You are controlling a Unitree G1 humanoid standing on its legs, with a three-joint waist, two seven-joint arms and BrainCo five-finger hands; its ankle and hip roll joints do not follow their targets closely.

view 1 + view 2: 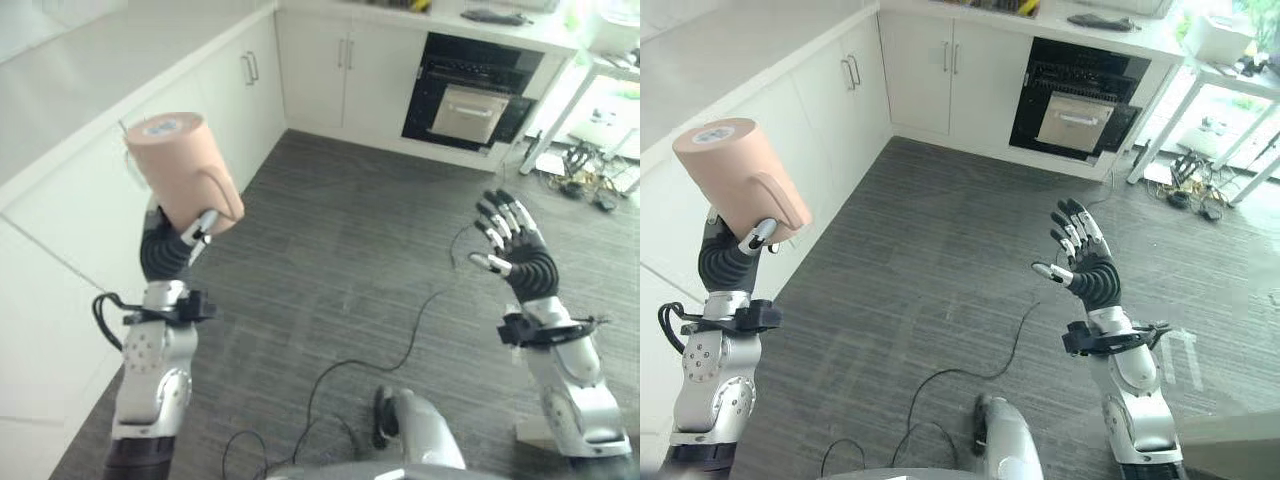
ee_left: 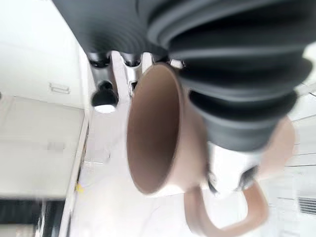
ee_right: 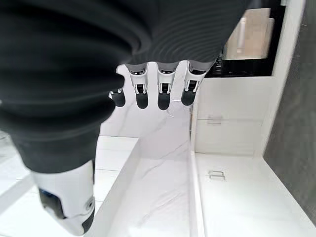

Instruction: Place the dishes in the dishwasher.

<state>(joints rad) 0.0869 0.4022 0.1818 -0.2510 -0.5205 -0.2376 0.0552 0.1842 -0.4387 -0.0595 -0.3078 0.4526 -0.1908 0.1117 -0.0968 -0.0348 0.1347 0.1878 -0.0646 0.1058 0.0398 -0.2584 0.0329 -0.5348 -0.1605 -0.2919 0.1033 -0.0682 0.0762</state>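
A pink mug (image 1: 183, 168) with a handle is raised in the air beside the white counter on the left, bottom end up and tilted. My left hand (image 1: 172, 248) is shut on it from below, thumb against the handle side. In the left wrist view the mug's mouth (image 2: 153, 129) faces the camera and its handle (image 2: 232, 217) loops beside my thumb. My right hand (image 1: 512, 243) is held up over the grey floor on the right, open with fingers spread and nothing in it; its fingertips (image 3: 165, 100) show straight in the right wrist view.
White cabinets (image 1: 235, 95) and a white countertop (image 1: 90, 70) run along the left and far side. A black built-in oven (image 1: 470, 95) sits in the far wall, door open. A white table leg and cables (image 1: 585, 170) stand at the far right. Grey plank floor (image 1: 350, 250) lies between.
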